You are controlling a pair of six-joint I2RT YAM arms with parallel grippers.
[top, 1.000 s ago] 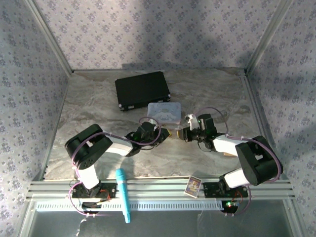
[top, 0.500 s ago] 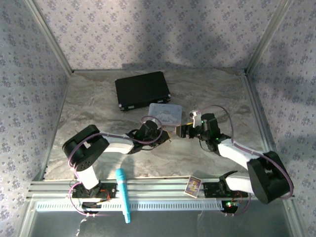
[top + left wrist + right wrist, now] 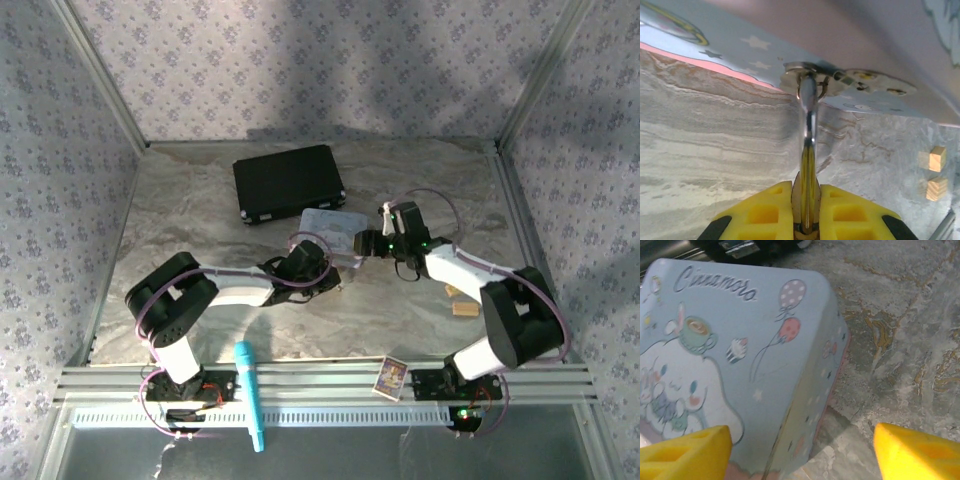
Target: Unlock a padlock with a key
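Note:
In the left wrist view my left gripper [image 3: 806, 189] is shut on the brass padlock [image 3: 807, 165], seen edge-on. Its thin silvery shackle runs up to the metal hasp [image 3: 805, 70] on the front of the pastel tin box [image 3: 740, 45]. From above, that gripper [image 3: 335, 275] sits just in front of the tin [image 3: 335, 228]. My right gripper [image 3: 365, 243] is at the tin's right end. In its wrist view it [image 3: 800, 440] stands open, and the tin's corner [image 3: 805, 390] lies below the gap between its fingers. The key is hidden.
A black case [image 3: 288, 182] lies behind the tin. Two small wooden blocks [image 3: 460, 302] sit to the right, the same blocks [image 3: 937, 172] showing in the left wrist view. A teal marker [image 3: 248, 395] and a small card [image 3: 391, 376] rest at the near rail.
My right gripper has left the padlock's side, opened, and swung back to the tin's right end. My left gripper has kept its hold and reached slightly forward.

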